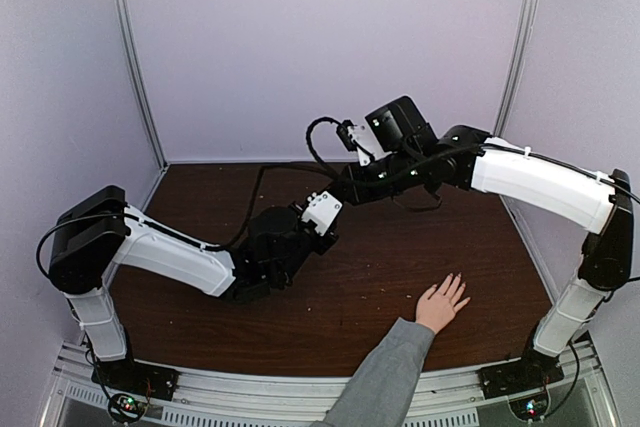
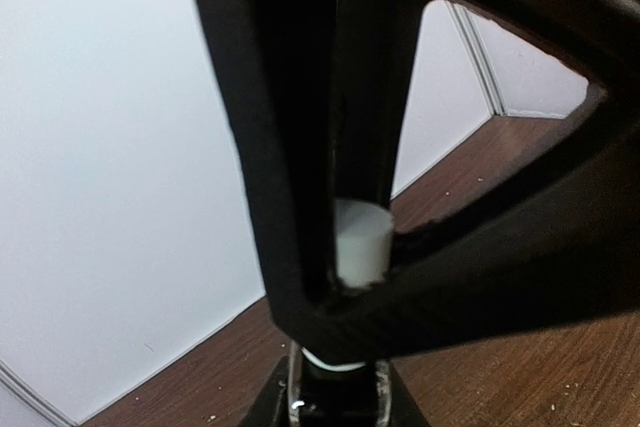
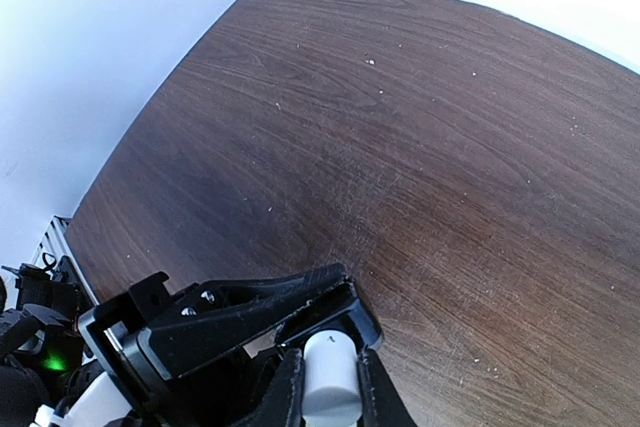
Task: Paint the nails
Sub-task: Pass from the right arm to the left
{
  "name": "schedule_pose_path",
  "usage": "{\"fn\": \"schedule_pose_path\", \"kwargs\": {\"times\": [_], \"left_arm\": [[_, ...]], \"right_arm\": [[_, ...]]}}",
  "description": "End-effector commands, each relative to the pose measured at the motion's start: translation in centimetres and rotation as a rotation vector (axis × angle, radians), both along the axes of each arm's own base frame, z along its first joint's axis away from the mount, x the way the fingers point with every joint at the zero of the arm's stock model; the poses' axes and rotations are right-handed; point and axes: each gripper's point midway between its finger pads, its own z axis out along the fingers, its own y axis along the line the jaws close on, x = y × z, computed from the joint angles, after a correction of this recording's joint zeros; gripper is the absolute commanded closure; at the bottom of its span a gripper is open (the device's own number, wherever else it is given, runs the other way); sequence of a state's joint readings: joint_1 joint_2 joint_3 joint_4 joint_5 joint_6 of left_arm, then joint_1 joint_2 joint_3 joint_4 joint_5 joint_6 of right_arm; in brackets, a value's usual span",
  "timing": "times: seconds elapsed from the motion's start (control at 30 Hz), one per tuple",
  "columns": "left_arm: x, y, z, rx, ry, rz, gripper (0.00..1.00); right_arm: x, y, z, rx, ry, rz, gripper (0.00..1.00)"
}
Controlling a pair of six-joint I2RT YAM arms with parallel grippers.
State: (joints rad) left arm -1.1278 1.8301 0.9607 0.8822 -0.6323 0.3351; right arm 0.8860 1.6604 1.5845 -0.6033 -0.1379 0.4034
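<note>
A light-skinned hand (image 1: 440, 305) with a grey sleeve lies flat on the table's front right, fingers spread; the nails (image 1: 457, 280) are tiny pale tips, far from both grippers. Mid-table the two grippers meet. My left gripper (image 2: 338, 402) is shut on a small dark polish bottle (image 2: 336, 379) with a white ring at its neck. From above, my right gripper (image 3: 330, 372) is shut on the bottle's white cylindrical cap (image 3: 330, 387). In the left wrist view the cap (image 2: 360, 242) shows between the right gripper's black fingers (image 2: 290, 167).
Dark wooden table (image 1: 400, 247) with pale walls at the back and both sides. The left arm (image 1: 170, 252) stretches across the left half, the right arm (image 1: 540, 182) over the back right. The sleeve (image 1: 385, 377) crosses the front edge.
</note>
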Motion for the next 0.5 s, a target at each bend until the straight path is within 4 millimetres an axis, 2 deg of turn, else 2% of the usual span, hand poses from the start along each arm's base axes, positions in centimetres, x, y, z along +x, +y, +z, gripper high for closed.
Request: {"fn": "schedule_pose_path", "kwargs": {"times": [0.0,0.2,0.47], "left_arm": [[-2.1,-1.8,2.4,-0.023,-0.086,-0.079,0.81],[-2.3,-1.8,2.6,-0.028,-0.078,-0.096,0.87],[-3.2,-2.0,2.0,-0.01,-0.038,-0.153,0.94]], "right_arm": [[-0.7,0.6,-0.9,-0.008,0.016,0.021,0.82],[-0.4,-0.3,0.9,0.018,-0.021,0.012,0.49],[0.0,-2.4,4.7,0.065,-0.112,0.014,0.35]]}}
